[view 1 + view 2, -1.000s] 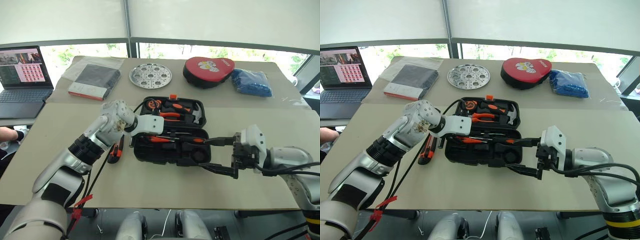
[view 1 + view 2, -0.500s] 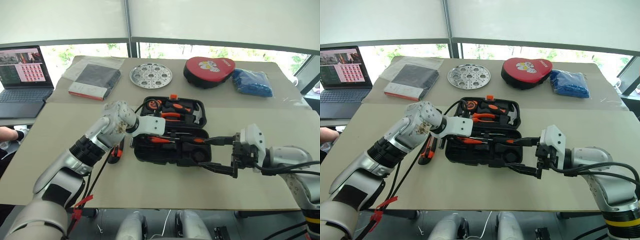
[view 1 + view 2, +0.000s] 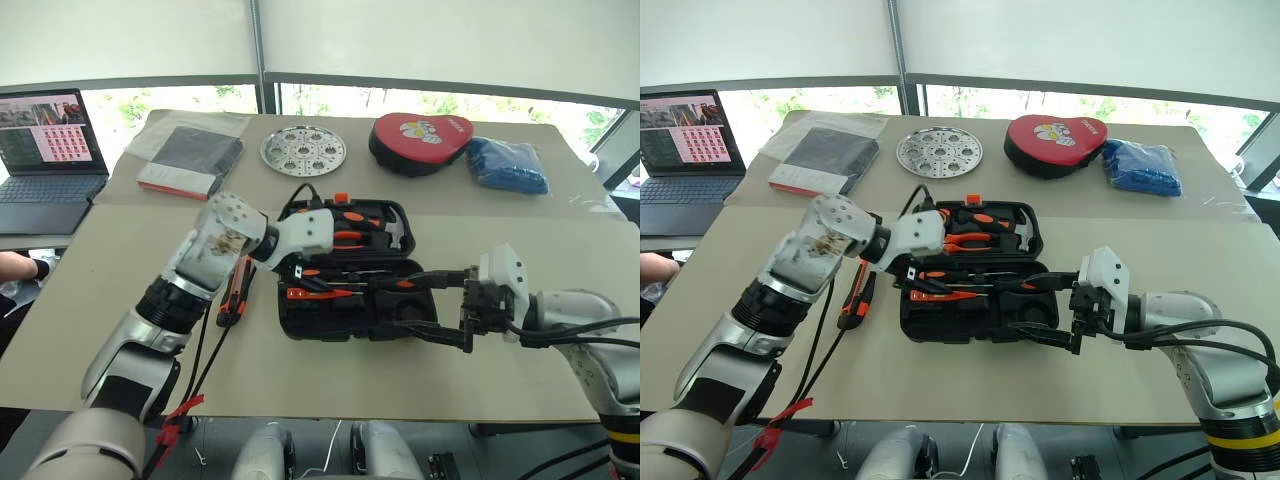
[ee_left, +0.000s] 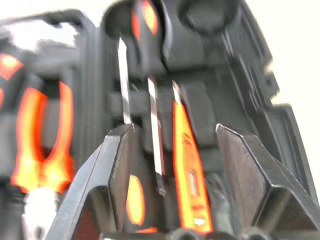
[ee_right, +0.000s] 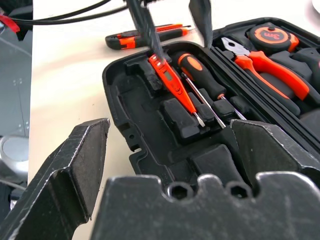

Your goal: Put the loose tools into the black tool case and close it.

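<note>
Case [image 3: 350, 275] sits open near the middle of the table [image 3: 80, 330], black plastic, lid half toward the far edge, base half toward the near edge. Lid half holds the orange-handled pliers [image 3: 345, 225], hammer [image 3: 398, 232] and tape measure [image 5: 269, 36]. Base half holds the slim orange tester [image 3: 320, 293] lying flat in a recess, w/ two thin-shafted screwdrivers [image 3: 385, 283] just beside it, shafts running along the case. In the right wrist view the tester lies next to a black-and-orange screwdriver handle, shafts parallel.

Left gripper [image 3: 908, 272] hangs over the left end of the base half, just above the tester; fingers [image 4: 117, 165] apart w/ nothing between them, tester and a screwdriver shaft showing through the gap in the left wrist view. Right gripper [image 3: 432, 305] is at the right end of the case, fingers spread wide, one above the case edge and one lower near the base's front corner; can't tell if either touches the case. Nothing held.

Utility knife [image 3: 235, 295] lies on the table just left of the case, not in it.

Far side of the table: flat dark packet w/ red edge [image 3: 190, 160] toward the left, round metal disc [image 3: 303, 150] mid, red heart-shaped pouch [image 3: 420, 140] and blue bundle [image 3: 508, 165] toward the right. Laptop [image 3: 40, 150] beyond the left edge.
</note>
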Available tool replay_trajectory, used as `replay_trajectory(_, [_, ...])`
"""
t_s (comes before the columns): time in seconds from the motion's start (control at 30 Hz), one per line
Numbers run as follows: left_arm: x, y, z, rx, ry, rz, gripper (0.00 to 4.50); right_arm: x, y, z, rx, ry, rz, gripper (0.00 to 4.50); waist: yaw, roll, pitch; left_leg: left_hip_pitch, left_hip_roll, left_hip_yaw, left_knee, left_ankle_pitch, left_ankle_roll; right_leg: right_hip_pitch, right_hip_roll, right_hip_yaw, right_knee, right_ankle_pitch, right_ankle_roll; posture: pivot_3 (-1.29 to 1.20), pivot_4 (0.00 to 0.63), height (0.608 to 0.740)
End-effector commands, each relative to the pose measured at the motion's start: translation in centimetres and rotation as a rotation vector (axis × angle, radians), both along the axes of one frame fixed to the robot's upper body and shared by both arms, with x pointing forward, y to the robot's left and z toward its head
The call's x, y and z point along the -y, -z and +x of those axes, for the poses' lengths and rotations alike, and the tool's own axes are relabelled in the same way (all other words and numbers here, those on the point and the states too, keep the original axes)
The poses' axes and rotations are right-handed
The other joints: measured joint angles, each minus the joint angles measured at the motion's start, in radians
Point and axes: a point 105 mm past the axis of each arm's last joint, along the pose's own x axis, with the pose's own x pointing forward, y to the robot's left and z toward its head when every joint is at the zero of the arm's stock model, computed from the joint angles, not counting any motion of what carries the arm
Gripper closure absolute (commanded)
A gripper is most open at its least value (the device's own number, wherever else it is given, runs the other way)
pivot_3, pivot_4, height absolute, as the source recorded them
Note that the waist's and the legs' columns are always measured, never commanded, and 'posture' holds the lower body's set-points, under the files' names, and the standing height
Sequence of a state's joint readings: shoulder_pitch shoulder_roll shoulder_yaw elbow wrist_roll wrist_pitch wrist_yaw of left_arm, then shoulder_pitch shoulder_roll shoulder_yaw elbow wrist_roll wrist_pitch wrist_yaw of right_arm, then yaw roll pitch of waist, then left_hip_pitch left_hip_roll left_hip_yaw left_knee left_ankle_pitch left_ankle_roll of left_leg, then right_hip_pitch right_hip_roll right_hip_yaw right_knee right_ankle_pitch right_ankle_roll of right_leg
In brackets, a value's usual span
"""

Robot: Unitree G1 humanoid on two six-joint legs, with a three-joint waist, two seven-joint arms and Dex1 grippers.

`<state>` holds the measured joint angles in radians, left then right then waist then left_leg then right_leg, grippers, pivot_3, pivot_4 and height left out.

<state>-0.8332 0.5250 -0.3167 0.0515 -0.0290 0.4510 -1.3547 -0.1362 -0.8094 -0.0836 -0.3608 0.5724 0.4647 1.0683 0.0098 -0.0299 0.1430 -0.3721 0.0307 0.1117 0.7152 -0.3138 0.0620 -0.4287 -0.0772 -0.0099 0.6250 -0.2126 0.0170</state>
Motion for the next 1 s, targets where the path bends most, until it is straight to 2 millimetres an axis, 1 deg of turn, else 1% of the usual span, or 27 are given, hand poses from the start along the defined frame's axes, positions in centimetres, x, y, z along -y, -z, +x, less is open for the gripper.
replay_trajectory(0.03, [-1.3, -1.0, -0.3, 0.040, 0.021, -0.166, 2.77, 0.0, -0.7, 0.0, 0.047, -0.002, 0.031, 0.00, -0.001, 0.000, 0.000, 0.000, 0.000, 0.000, 0.000, 0.000, 0.000, 0.000, 0.000, 0.000, 0.000, 0.000, 0.000, 0.00, 0.150, 0.740])
replay_trajectory(0.07, [-1.5, -1.0, -0.5, 0.051, 0.032, -0.191, 3.07, 0.0, -0.8, 0.0, 0.055, 0.000, 0.036, 0.00, -0.001, 0.000, 0.000, 0.000, 0.000, 0.000, 0.000, 0.000, 0.000, 0.000, 0.000, 0.000, 0.000, 0.000, 0.000, 0.00, 0.150, 0.740])
replay_trajectory(0.13, [-2.2, -0.3, -0.5, 0.047, 0.012, -0.221, 3.86, 0.0, -1.1, 0.3, 0.083, 0.013, 0.054, 0.00, 0.001, 0.000, 0.000, 0.000, 0.001, 0.000, 0.000, 0.000, -0.001, 0.000, 0.000, 0.000, 0.001, 0.000, 0.000, 0.00, 0.150, 0.740])
replay_trajectory(0.17, [-2.3, 0.0, -0.5, 0.060, 0.007, -0.269, 4.28, 0.0, -1.3, 0.4, 0.104, 0.020, 0.066, 0.00, 0.002, 0.000, 0.000, 0.000, 0.000, 0.000, 0.000, 0.000, -0.001, 0.000, 0.000, -0.001, 0.001, 0.000, 0.000, 0.00, 0.150, 0.740])
replay_trajectory(0.2, [-2.4, 0.4, -0.7, 0.060, 0.007, -0.299, 4.46, 0.0, -1.5, 0.5, 0.123, 0.026, 0.076, 0.00, 0.002, 0.000, 0.000, 0.000, 0.000, 0.000, 0.000, 0.000, -0.001, 0.000, 0.000, 0.000, 0.001, 0.000, 0.000, 0.00, 0.150, 0.740])
replay_trajectory(0.27, [-2.4, 1.0, -0.9, 0.098, 0.021, -0.342, 4.46, 0.0, -1.6, 0.5, 0.142, 0.028, 0.090, 0.00, 0.005, 0.000, 0.000, 0.001, 0.000, 0.000, 0.000, 0.000, -0.001, 0.001, -0.001, -0.001, 0.000, 0.000, 0.000, 0.00, 0.150, 0.740])
replay_trajectory(0.33, [-2.2, 1.9, -0.9, 0.096, 0.009, -0.355, 4.46, 0.1, -1.7, 0.5, 0.153, 0.028, 0.099, 0.00, 0.007, 0.000, 0.000, 0.000, 0.000, 0.000, 0.001, 0.000, -0.001, 0.001, -0.001, -0.001, 0.000, 0.000, 0.000, 0.00, 0.150, 0.740])
replay_trajectory(0.43, [-2.1, 4.5, -1.0, 0.073, 0.002, -0.273, 4.46, 0.4, -1.6, 0.5, 0.168, 0.029, 0.097, 0.00, 0.008, 0.000, 0.000, 0.001, -0.001, 0.000, 0.001, 0.000, -0.001, 0.002, -0.001, -0.001, 0.000, 0.000, 0.000, 0.00, 0.150, 0.740])
replay_trajectory(0.5, [-2.0, 5.6, -1.2, 0.054, 0.004, -0.246, 4.46, 0.7, -1.5, 0.5, 0.171, 0.031, 0.084, 0.00, 0.004, 0.000, 0.000, 0.001, -0.001, 0.000, 0.001, 0.000, 0.000, 0.002, -0.001, -0.001, 0.000, 0.001, 0.000, 0.00, 0.150, 0.740])
replay_trajectory(0.63, [-1.7, 6.7, -0.9, 0.033, -0.023, -0.234, 4.46, 1.0, -1.3, 0.4, 0.167, 0.041, 0.075, 0.00, 0.003, 0.000, 0.000, 0.001, 0.000, 0.000, 0.000, 0.000, 0.000, 0.002, -0.001, -0.001, 0.000, 0.001, 0.000, 0.00, 0.150, 0.740])
replay_trajectory(0.73, [-1.8, 7.2, -0.1, 0.048, -0.072, -0.216, 4.46, 1.1, -1.3, 0.2, 0.162, 0.044, 0.075, 0.00, 0.003, 0.000, 0.000, 0.001, 0.000, 0.000, 0.000, 0.000, 0.000, 0.002, -0.001, -0.001, 0.000, 0.001, 0.000, 0.00, 0.150, 0.740])
replay_trajectory(0.8, [-1.8, 7.2, 0.2, 0.049, -0.092, -0.225, 4.46, 1.1, -1.3, 0.0, 0.157, 0.043, 0.076, 0.00, 0.006, 0.000, 0.000, 0.002, 0.000, 0.000, 0.000, 0.000, 0.000, 0.003, -0.001, -0.001, 0.000, 0.001, 0.000, 0.00, 0.150, 0.740])
replay_trajectory(0.93, [-1.0, 6.7, -0.6, 0.016, -0.040, -0.287, 4.46, 1.0, -1.1, -0.3, 0.132, 0.034, 0.082, 0.00, 0.009, 0.000, 0.000, 0.003, -0.001, 0.000, 0.001, 0.000, 0.001, 0.004, -0.003, -0.002, 0.000, 0.002, 0.000, 0.00, 0.150, 0.740])
replay_trajectory(1.0, [-1.1, 6.8, -0.6, 0.021, -0.046, -0.279, 4.46, 1.0, -1.1, -0.4, 0.124, 0.031, 0.081, 0.00, 0.009, 0.000, 0.000, 0.003, -0.001, 0.000, 0.001, 0.000, 0.001, 0.004, -0.003, -0.002, 0.000, 0.002, 0.000, 0.00, 0.150, 0.740])
